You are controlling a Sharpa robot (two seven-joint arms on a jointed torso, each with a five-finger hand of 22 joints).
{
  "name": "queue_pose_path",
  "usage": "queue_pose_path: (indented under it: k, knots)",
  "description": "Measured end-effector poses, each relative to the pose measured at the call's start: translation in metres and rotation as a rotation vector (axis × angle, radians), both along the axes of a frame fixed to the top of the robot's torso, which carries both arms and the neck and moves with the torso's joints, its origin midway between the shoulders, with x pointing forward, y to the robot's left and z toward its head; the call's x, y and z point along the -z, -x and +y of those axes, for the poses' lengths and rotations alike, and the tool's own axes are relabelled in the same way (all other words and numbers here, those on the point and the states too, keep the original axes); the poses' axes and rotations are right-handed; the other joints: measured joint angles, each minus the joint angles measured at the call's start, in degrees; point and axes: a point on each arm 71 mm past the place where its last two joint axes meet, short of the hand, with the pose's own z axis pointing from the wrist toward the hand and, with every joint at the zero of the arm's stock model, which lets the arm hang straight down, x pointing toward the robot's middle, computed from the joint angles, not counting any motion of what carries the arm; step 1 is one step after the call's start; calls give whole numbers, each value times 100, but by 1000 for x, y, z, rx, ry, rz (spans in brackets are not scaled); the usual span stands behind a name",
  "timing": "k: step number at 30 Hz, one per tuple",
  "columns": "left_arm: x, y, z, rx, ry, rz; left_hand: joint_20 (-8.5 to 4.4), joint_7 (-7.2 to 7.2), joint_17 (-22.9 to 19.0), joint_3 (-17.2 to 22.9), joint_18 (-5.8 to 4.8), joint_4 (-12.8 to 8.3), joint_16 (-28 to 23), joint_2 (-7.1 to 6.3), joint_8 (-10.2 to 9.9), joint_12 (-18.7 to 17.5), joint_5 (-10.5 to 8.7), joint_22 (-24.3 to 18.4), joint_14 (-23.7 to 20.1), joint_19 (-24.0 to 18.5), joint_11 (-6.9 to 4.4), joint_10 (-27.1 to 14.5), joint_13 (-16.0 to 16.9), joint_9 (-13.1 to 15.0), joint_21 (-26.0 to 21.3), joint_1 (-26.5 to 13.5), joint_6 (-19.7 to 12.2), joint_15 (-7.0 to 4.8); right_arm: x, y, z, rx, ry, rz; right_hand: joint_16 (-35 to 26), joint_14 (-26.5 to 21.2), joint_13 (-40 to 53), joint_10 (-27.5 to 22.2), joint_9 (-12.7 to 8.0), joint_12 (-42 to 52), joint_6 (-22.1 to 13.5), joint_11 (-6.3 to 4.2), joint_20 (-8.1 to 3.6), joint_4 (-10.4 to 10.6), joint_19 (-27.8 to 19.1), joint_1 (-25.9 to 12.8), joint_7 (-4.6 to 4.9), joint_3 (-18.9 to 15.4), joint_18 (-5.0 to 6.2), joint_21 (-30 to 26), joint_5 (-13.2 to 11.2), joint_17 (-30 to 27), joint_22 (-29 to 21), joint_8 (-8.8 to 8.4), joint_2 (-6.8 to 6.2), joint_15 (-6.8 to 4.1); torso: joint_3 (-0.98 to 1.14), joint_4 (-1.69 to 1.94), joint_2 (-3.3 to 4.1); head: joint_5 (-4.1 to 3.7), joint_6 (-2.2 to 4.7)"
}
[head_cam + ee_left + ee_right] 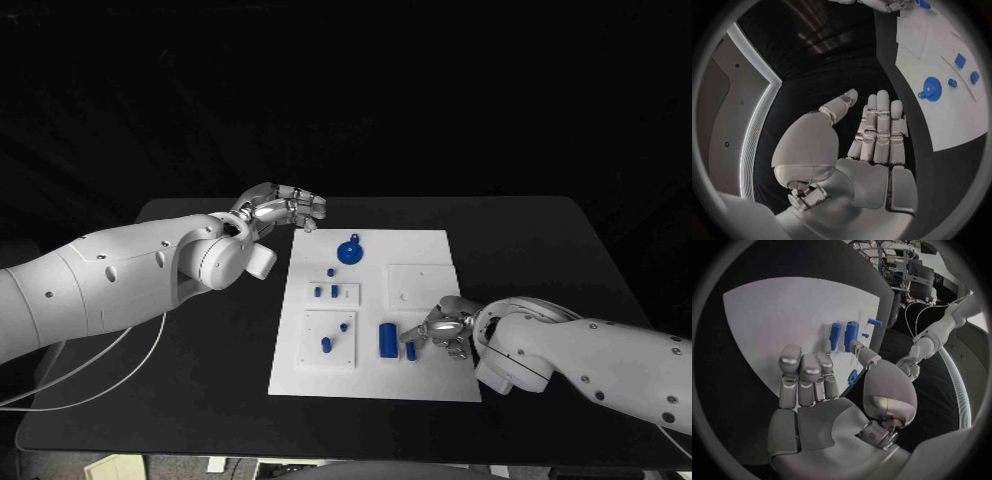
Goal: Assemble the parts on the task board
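The white task board (421, 252) lies in the middle of the table. On it are a round blue part (351, 250), small blue parts (327, 292), a blue block (388, 339) and a short blue peg (411, 351). My left hand (281, 208) hovers by the board's far left corner with its fingers straight and holds nothing (876, 135). My right hand (449, 325) hovers at the board's near right edge, fingers stretched out (807, 380). The peg (853, 376) shows in the gap beside its thumb; I cannot tell if they touch. The round part (931, 88) lies off to the side of my left hand.
Raised white square plates (330, 338) sit on the board's near left, another (420, 284) at its right. Bare black table (216, 340) surrounds the board. A white cable (101, 375) runs along the table's left.
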Motion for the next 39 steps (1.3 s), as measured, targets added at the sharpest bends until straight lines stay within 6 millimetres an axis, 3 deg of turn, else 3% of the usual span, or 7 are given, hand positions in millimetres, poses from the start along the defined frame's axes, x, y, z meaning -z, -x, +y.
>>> queue_pose_path:
  k: [7, 15, 19, 29, 34, 37, 39]
  knots:
    - [0, 0, 0, 0, 0, 1, 0, 0, 5, 0, 0, 0, 0, 0, 0, 0, 0, 5, 0, 0, 0, 0, 0, -5, 0, 0, 0, 0, 0, 2, -4, -16, 3, 3, 0, -2, 0, -12, 24, 0, -1, -11, -28, -145, -29, 176, 0, -143, -4, 0, 0, 7, 2, -1, 28, 1, 0, 3, 0, 3, -2]
    - [0, 0, 1, -1, -1, 1, 0, 0, 7, 0, 0, 0, 0, 0, 0, 0, 0, 4, 0, 0, 0, 0, -1, -5, 0, 0, 0, 0, 2, 8, -7, -79, 19, 28, 0, -2, 0, -30, 32, 0, -22, -10, -27, -553, -30, 654, 20, -206, -4, 0, 0, 7, 9, 0, 46, 1, 1, 0, 0, 3, 3]
    - [0, 0, 1, -1, -1, 1, 0, 1, 11, 0, 0, 0, 0, 0, 0, 0, 0, 5, 0, 0, 0, 0, 0, -5, 0, 0, 1, 0, 3, 10, -7, -104, 29, 33, 0, -3, 1, -30, 32, 0, -22, -10, -26, -639, -31, 747, 19, -210, -4, 0, 0, 7, 8, 0, 69, 2, 2, -2, -1, 7, 3]
    - [0, 0, 1, -1, -1, 2, -21, 1, 17, 0, 55, 0, 0, 0, 0, 0, 0, 8, 0, 21, 0, 0, 4, -4, 0, 0, 1, 0, 3, 11, -5, -131, 39, 35, -22, -9, 1, -31, 32, 0, -30, -9, -18, -638, -38, 747, 11, -212, -4, 0, 0, 6, 8, 0, 69, 9, 4, -1, -1, -3, -3]
    - [0, 0, 1, 0, -1, 2, -21, 1, 21, 0, 58, 0, 0, 0, 0, 0, 0, 8, 0, 21, 0, 0, 4, -4, 0, 0, 1, 0, 4, 10, -7, -128, 44, 33, -23, -10, 1, -31, 32, 0, -30, -9, -17, -509, -39, 594, 10, -261, -5, 0, 0, 6, 8, 0, 222, 9, 3, 0, -1, -7, -12]
    - [0, 0, 1, 0, -1, 2, -21, 1, 33, -21, 58, 46, -26, 15, 0, 0, 0, 17, 0, 21, 0, 0, 3, -8, -4, -14, 1, 0, 4, 9, -7, -127, 46, 32, -24, -10, 4, -31, 24, 0, -30, -9, -17, -264, -39, 323, 10, -280, -5, -25, 45, 6, 5, 0, 493, 9, -1, 2, -1, -10, -15]
    - [0, 0, 1, 0, -1, 2, -21, 1, 43, -18, 57, 80, -26, 24, 0, 0, 0, 17, 0, 21, 0, 0, 3, -12, -23, -58, 1, 0, 4, 9, -7, -128, 46, 32, -24, -7, 4, -31, 9, 0, -29, -9, -17, -170, -39, 335, 10, -149, -5, -25, 45, 6, 5, 0, 480, 7, -1, 3, -1, -12, -21]
